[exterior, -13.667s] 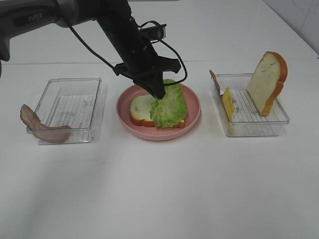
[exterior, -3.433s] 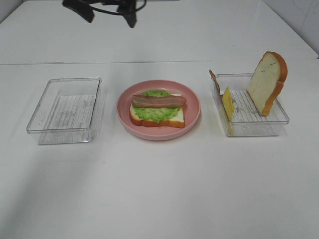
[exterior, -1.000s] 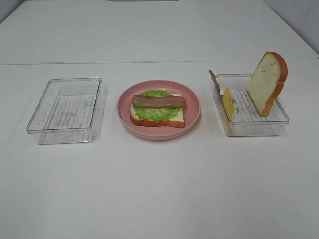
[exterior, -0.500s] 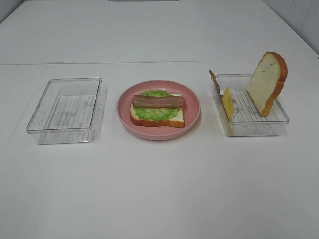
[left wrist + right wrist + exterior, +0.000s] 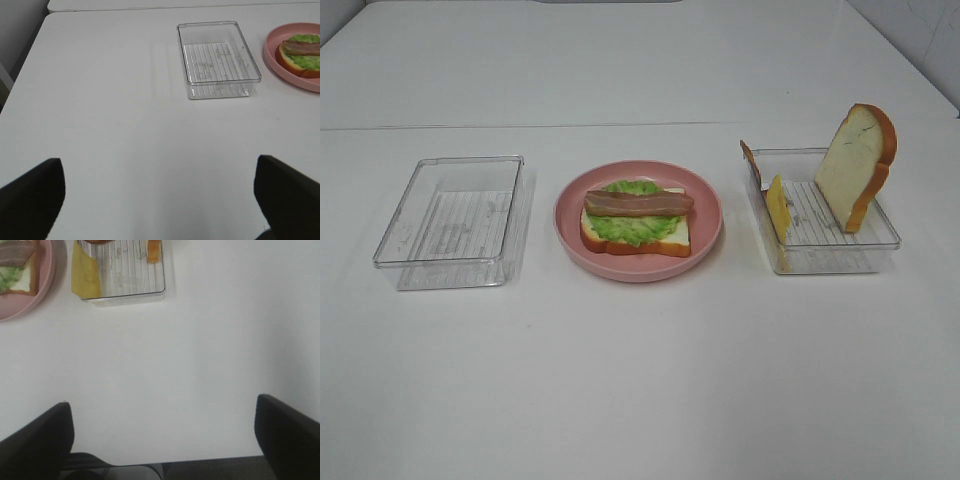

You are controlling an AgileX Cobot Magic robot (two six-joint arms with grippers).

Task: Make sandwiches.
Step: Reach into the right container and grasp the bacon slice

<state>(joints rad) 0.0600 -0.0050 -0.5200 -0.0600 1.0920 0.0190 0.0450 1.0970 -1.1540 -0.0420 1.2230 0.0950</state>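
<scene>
White desk (image 5: 640,390), and at its middle the half-built sandwich (image 5: 636,222) sits on the pink plate (image 5: 706,236): bread, lettuce, bacon on. The cheese (image 5: 777,205) and the spare bread slice (image 5: 857,165) wait in the right tray (image 5: 882,240). The left gripper (image 5: 157,162) and the right gripper (image 5: 162,404) both gape wide, holding nothing.

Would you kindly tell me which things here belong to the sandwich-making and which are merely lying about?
Job: bottom bread slice, lettuce, bacon strip, cheese slice, upright bread slice.
Lying about (holders only): pink plate, left clear tray, right clear tray.
</scene>
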